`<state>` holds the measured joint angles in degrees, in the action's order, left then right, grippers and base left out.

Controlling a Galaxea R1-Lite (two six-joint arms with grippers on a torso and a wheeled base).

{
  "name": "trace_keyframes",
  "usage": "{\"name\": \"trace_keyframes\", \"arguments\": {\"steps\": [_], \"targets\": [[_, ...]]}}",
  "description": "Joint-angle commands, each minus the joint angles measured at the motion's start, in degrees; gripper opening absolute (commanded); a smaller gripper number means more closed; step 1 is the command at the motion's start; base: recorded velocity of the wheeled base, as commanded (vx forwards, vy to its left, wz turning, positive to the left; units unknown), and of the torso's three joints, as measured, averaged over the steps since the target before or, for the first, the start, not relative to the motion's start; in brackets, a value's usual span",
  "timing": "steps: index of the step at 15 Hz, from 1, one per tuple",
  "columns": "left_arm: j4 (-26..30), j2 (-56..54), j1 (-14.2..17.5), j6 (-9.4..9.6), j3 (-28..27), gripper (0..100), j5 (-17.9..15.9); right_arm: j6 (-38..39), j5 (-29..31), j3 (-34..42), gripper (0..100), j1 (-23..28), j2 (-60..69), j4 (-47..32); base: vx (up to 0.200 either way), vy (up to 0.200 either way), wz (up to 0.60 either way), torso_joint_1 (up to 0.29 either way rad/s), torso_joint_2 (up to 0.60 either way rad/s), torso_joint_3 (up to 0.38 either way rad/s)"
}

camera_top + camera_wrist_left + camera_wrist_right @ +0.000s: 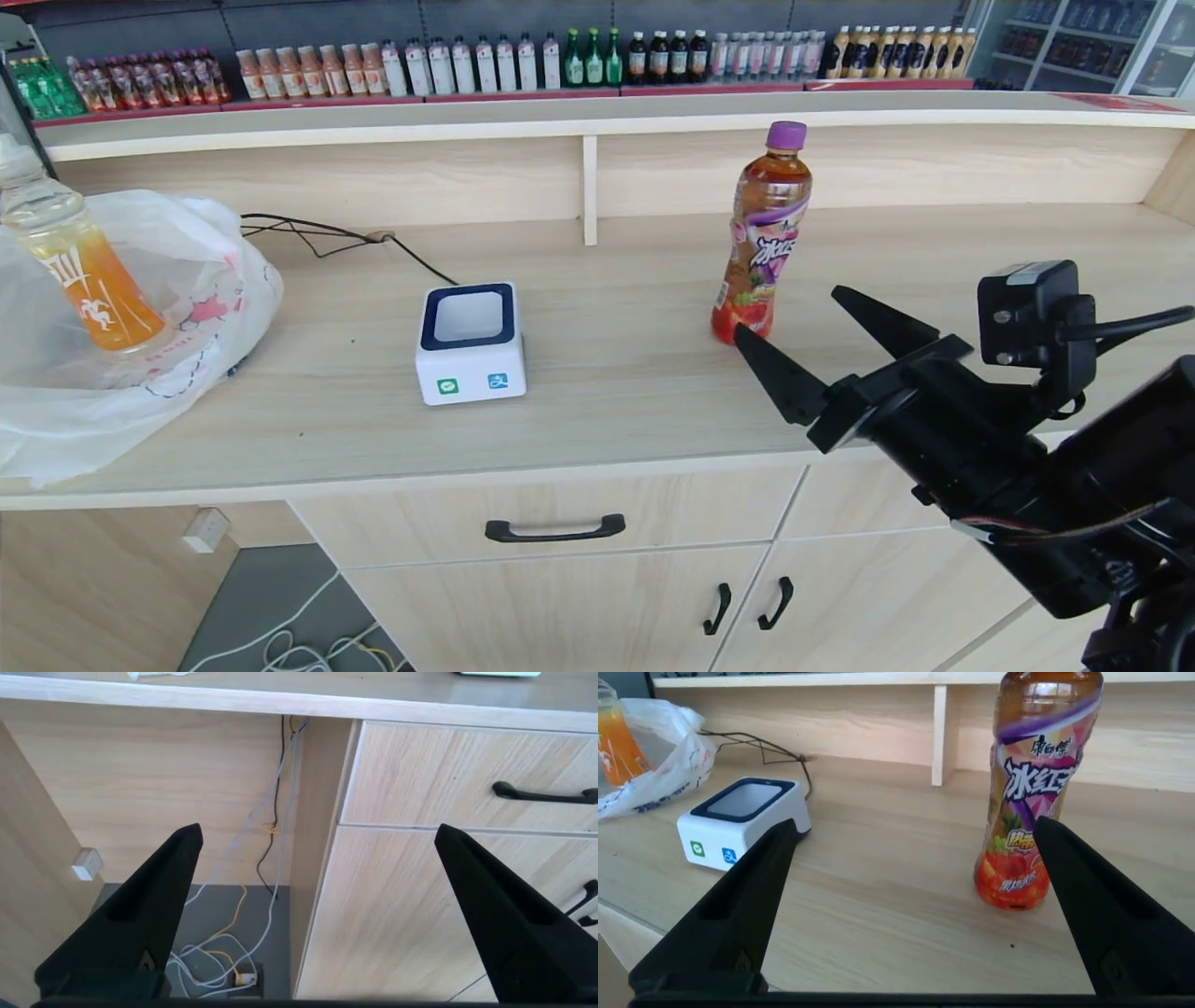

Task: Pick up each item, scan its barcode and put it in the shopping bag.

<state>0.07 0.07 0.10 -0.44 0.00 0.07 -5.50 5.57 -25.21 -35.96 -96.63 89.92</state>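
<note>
- Bag [140, 373] at left of counter [607, 411] already holds an orange bottle [84, 271] — one item seems done.
- Left gripper [318, 831], fingers wide, empty, low before the cabinet [420, 905].
- Scanner [470, 343] mid-counter, nothing blocking it.
- Purple-capped bottle [761, 238] upright, unscanned — right gripper [786, 310], fingers wide, just short of it.

Head camera looks down on the worktop [635, 411]; right wrist camera, low at its front edge, shares the scanner [470, 343]; left one closely faces the drawers [448, 775].
</note>
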Motion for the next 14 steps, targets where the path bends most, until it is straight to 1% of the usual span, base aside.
{"name": "trace_keyframes", "arguments": {"steps": [1, 8, 9, 11, 12, 14], "targets": [[0.0, 0.0, 0.0, 0.00, 0.0, 100, 0.0, -0.2, 0.0, 0.1, 100, 0.1, -0.3, 0.1, 0.000, 0.000, 0.00, 0.000, 0.00, 0.000], [0.0, 0.0, 0.0, 0.00, 0.0, 100, 0.0, -1.7, 0.4, -1.7, 100, 0.4, -1.4, 0.1, 0.000, 0.000, 0.00, 0.000, 0.00, 0.000], [0.0, 0.0, 0.0, 0.00, 0.0, 100, 0.0, -1.7, 1.4, -1.9, 100, 0.5, -2.0, 0.1, 0.000, 0.000, 0.00, 0.000, 0.00, 0.000], [0.0, 0.0, 0.0, 0.00, 0.0, 100, 0.0, -1.1, 6.1, -2.5, 100, 0.8, -3.0, 0.1, 0.000, 0.000, 0.00, 0.000, 0.00, 0.000], [0.0, 0.0, 0.0, 0.00, 0.0, 100, 0.0, -1.0, 6.6, -3.0, 100, 0.8, -3.6, 0.1, 0.000, 0.000, 0.00, 0.000, 0.00, 0.000], [0.0, 0.0, 0.0, 0.00, 0.0, 100, 0.0, -0.2, 7.5, -6.6, 100, 1.0, -6.5, 0.1, 0.000, 0.000, 0.00, 0.000, 0.00, 0.000]]}}
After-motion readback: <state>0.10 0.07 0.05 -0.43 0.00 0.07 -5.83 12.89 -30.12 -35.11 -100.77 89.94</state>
